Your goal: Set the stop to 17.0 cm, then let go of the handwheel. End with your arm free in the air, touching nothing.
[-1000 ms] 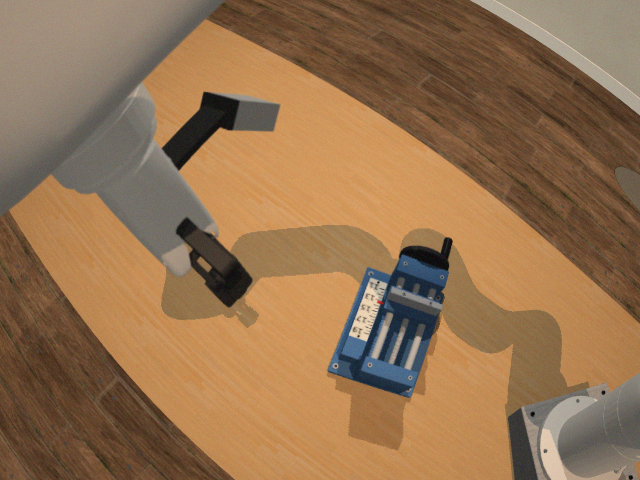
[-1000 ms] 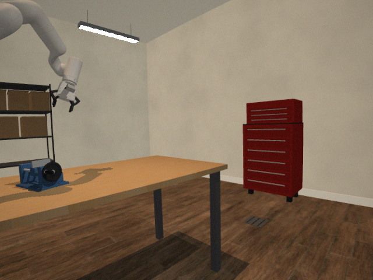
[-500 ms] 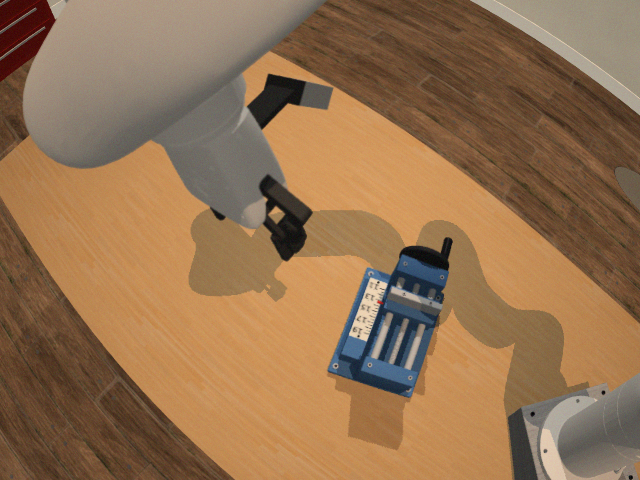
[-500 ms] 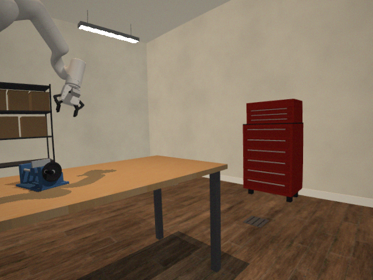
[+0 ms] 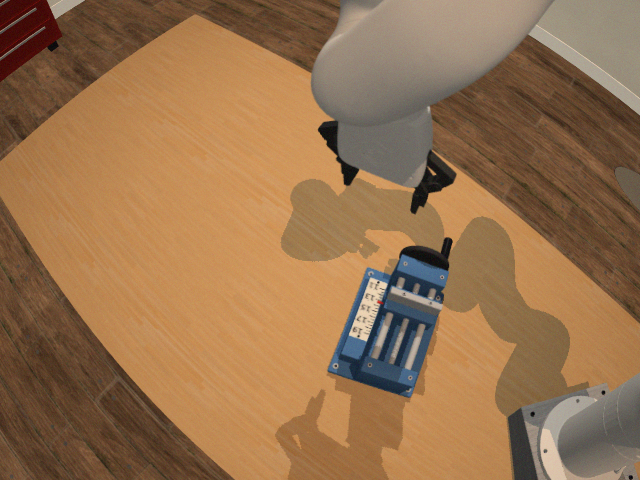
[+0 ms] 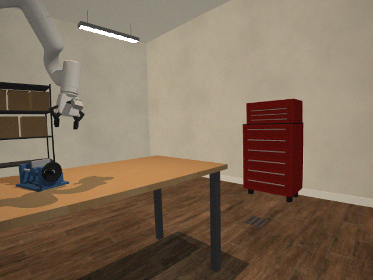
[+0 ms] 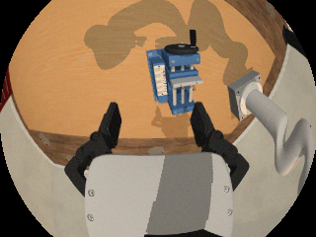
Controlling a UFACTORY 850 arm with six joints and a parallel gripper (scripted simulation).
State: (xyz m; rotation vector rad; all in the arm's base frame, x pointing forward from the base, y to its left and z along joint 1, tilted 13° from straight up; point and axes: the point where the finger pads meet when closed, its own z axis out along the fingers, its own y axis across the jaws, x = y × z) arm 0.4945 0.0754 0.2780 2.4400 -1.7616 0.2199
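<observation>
In the exterior view, furthest left stands a shelf rack (image 6: 49,120) loaded with cardboard boxes (image 6: 18,100), behind the tool (image 6: 65,122). The tool hangs high in the air from the white arm (image 6: 48,48), its two black fingers (image 6: 56,120) spread as wide as they go and holding nothing. Well below the tool, and slightly to its left in this view, the blue stop fixture (image 6: 31,177) sits on the bench (image 6: 135,173); its black handwheel (image 6: 52,172) faces the camera, with nothing touching it.

From above, the fixture's scale strip (image 5: 366,310) lies along its left side, a small red pointer (image 5: 380,302) at the strip's edge (the numerals are too small to read surely). The grey stop bar (image 5: 415,301) crosses three rods (image 5: 398,338), and the handwheel's crank knob (image 5: 446,246) sticks up at the end nearest the tool.

Far right of the tool, beyond the bench, a red drawer cabinet (image 6: 273,147) stands against the wall.
</observation>
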